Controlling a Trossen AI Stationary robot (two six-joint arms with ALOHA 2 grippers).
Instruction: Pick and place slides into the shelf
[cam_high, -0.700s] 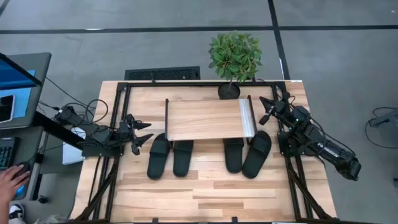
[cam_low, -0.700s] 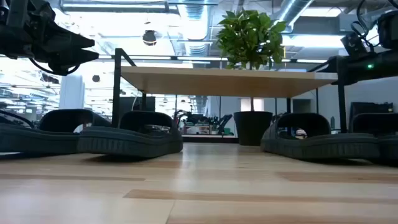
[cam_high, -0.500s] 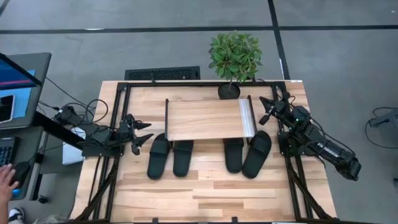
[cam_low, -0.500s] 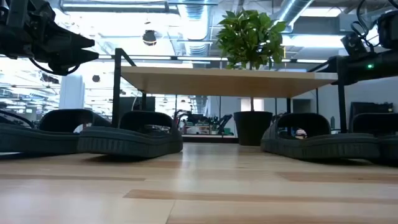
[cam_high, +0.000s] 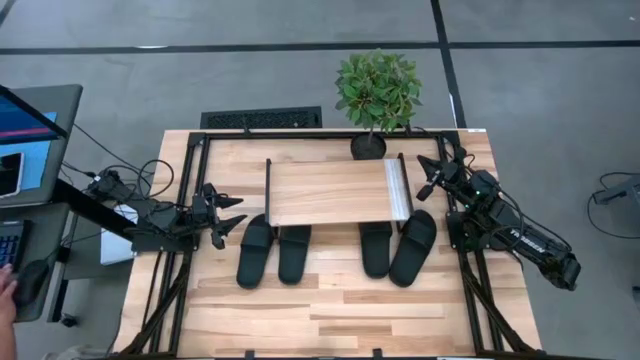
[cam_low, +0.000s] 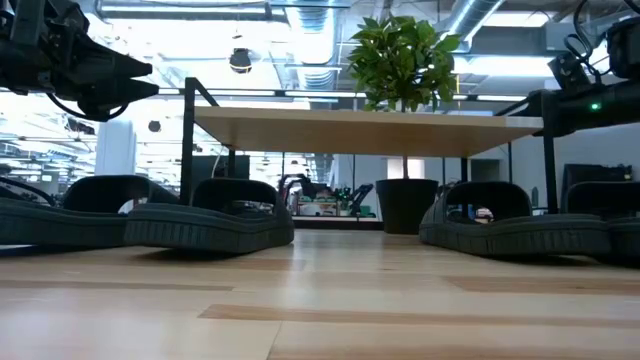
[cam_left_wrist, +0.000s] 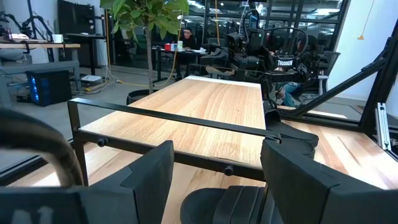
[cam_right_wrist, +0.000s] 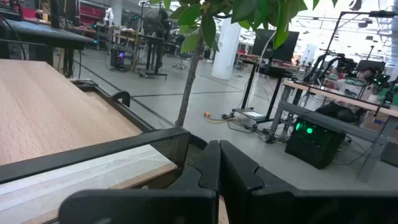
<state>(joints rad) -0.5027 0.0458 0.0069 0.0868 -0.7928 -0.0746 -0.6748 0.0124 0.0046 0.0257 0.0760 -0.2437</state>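
The left pincer (cam_high: 228, 222) is seen at the left edge of the table (cam_high: 330, 315), just beside the outermost of the four slides (cam_high: 255, 250), with its fingers (cam_left_wrist: 149, 177) spread wide and nothing held between them. The right pincer (cam_high: 430, 172) is kept near the right end of the shelf (cam_high: 330, 190), beside the pale strip (cam_high: 398, 188); in the right wrist view its fingers (cam_right_wrist: 214, 168) are pressed together and nothing is gripped. All four slides lie on the table in two pairs, with their toe ends at or partly under the front edge of the shelf, so the placing is judged as not yet begun. Some risks can be expected from here. A slide is low, flat and rubbery, so it may be pinched only at the thin edge and then slip or hang down when it is lifted. The two slides of each pair lie touching or nearly so, therefore the neighbour may be pushed or dragged. The shelf legs and the potted plant (cam_high: 378, 92) may also be struck by an arm.
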